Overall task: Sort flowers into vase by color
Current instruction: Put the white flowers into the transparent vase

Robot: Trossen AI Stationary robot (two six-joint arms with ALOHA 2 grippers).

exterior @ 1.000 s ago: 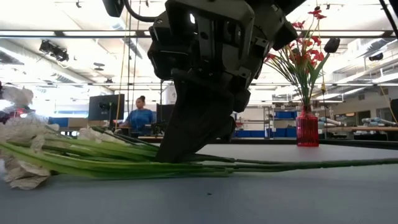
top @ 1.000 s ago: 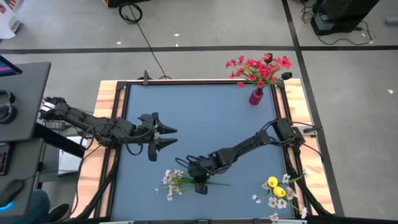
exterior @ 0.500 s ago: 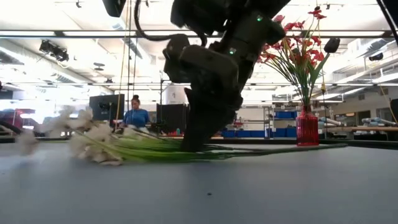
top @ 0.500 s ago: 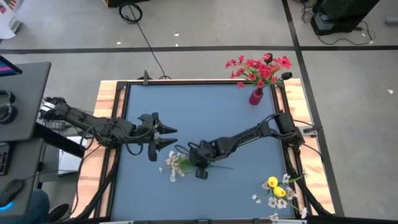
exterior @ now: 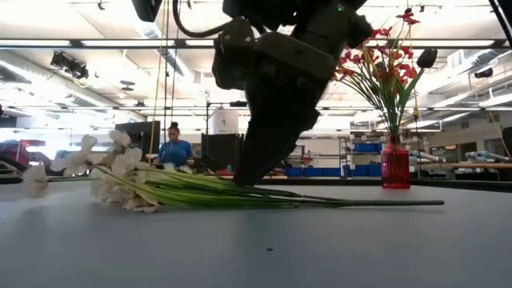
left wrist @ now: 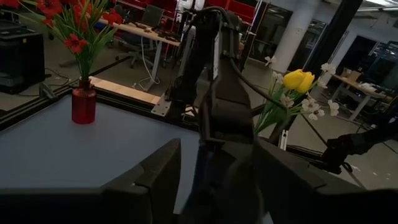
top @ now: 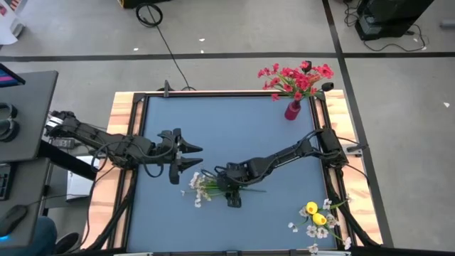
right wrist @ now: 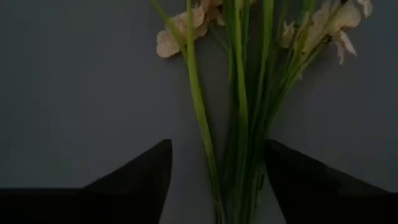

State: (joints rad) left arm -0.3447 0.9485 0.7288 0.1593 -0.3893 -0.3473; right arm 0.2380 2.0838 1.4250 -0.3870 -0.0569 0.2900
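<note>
The surface [top: 227, 128] is a blue-grey square with a dark frame and wooden side strips. A bunch of white flowers [top: 201, 186] lies flat near its middle, stems pointing right. A red vase [top: 292, 110] holding red flowers [top: 297, 77] stands upright at the far right corner. Yellow and white flowers [top: 316, 219] sit at the near right edge.

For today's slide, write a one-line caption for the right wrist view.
Right gripper open astride the green stems of the white flowers lying on the blue table.
</note>
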